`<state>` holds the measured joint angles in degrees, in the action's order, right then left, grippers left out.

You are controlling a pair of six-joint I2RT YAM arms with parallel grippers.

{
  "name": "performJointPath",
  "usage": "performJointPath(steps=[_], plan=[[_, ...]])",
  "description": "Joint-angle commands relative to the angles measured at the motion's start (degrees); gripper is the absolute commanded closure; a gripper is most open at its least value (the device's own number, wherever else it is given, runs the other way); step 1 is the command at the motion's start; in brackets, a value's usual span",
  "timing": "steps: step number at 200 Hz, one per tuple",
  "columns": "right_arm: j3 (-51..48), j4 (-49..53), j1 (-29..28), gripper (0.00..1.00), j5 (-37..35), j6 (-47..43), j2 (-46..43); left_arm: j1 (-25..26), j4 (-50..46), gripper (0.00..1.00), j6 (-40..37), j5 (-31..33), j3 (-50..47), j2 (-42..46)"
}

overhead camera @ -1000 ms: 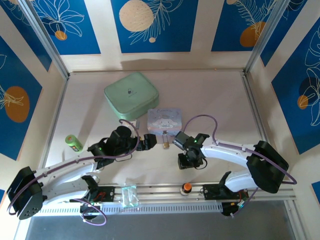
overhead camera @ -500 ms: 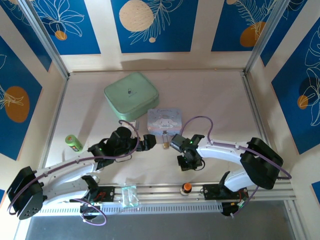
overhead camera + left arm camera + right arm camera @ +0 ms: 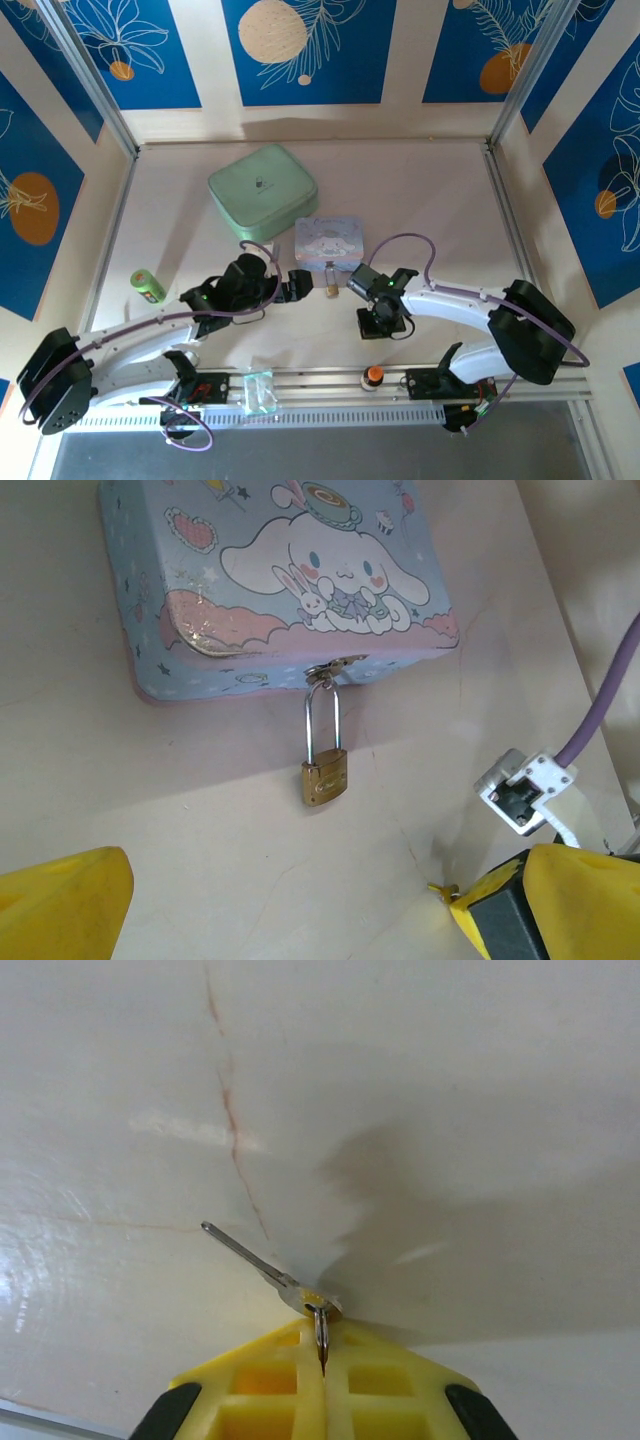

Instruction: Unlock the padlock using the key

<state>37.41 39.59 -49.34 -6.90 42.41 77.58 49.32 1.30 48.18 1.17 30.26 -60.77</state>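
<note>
Obs + risk check.

**Padlock** [image 3: 324, 780]: lies flat on desk [image 3: 150, 810], just at near side of tin [image 3: 270, 580]. Shackle [image 3: 322, 715] goes through tin's hasp, body points toward near edge. Looks locked; keyway not visible. In top view it sits betw. the two end effectors.

**Right end effector** [image 3: 322, 1345]: fingers pressed together, pinching key [image 3: 262, 1260] by its head only. Blade sticks out skewed left of finger axis, low over bare desk. Sits to the right of padlock, not at it yet.

**Left end effector** [image 3: 290, 915]: spread wide, holding nothing. To the left of padlock, no contact.

Risks (my judgement):
1. Padlock unbraced. Any push from key prob. swings it on the hasp or slides it, so key won't seat. Left needs to clamp body first.
2. Thin pinch on key head. A side load at the keyway could pivot or pop key out of the fingers, and re-picking a flat key off desk looks hard.
3. Skewed blade means finger axis ≠ key axis. Aiming by the fingers would miss the slot.
4. Blade runs low, so tip may snag desk on approach.
5. Tin may shift if padlock gets shoved, moving the target.
</note>
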Motion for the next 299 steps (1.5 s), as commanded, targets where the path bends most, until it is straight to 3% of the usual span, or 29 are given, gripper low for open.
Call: performJointPath(steps=[1, 26, 54, 74, 134, 160, 178, 211, 237, 299], plan=[[-0.14, -3.46, 1.03, 0.96, 2.92, -1.48, -2.84, 0.43, 2.57, 0.00, 1.07, 0.03, 0.32, -1.15], [0.14, -4.87, 2.11, 0.96, 5.68, -1.81, -4.54, 0.43, 7.32, 0.00, 2.10, -1.69, -0.85, -2.13], [1.43, -7.67, 2.66, 0.96, 7.64, -1.96, -5.38, 0.43, 23.19, 0.03, 6.00, -4.61, -6.27, -3.54], [3.34, -8.42, 2.50, 0.96, 8.15, -2.36, -5.75, 0.51, 28.71, 0.06, 8.67, -6.18, -7.42, -5.32], [4.32, -19.23, 3.02, 0.96, 15.48, -1.12, -10.57, 0.69, 42.12, 0.24, 16.06, -9.93, -8.77, -11.09], [4.02, -21.98, 3.16, 0.96, 16.00, -1.19, -11.91, 0.96, 42.03, 0.31, 17.09, -12.12, -7.35, -12.53], [3.50, -24.57, 3.37, 0.96, 17.03, -0.68, -12.41, 1.42, 39.91, 0.46, 17.32, -12.42, -6.16, -12.51], [2.79, -28.67, 4.77, 0.96, 20.82, 1.00, -12.20, 3.20, 33.60, 0.48, 15.19, -9.43, -4.42, -10.33], [3.04, -28.60, 4.67, 0.96, 21.30, 0.65, -12.45, 3.98, 27.47, 0.58, 13.50, -6.09, -3.55, -8.67], [2.46, -29.99, 4.16, 0.96, 22.55, 0.96, -12.17, 4.05, 26.99, 0.73, 12.31, -5.99, -2.87, -9.55]])
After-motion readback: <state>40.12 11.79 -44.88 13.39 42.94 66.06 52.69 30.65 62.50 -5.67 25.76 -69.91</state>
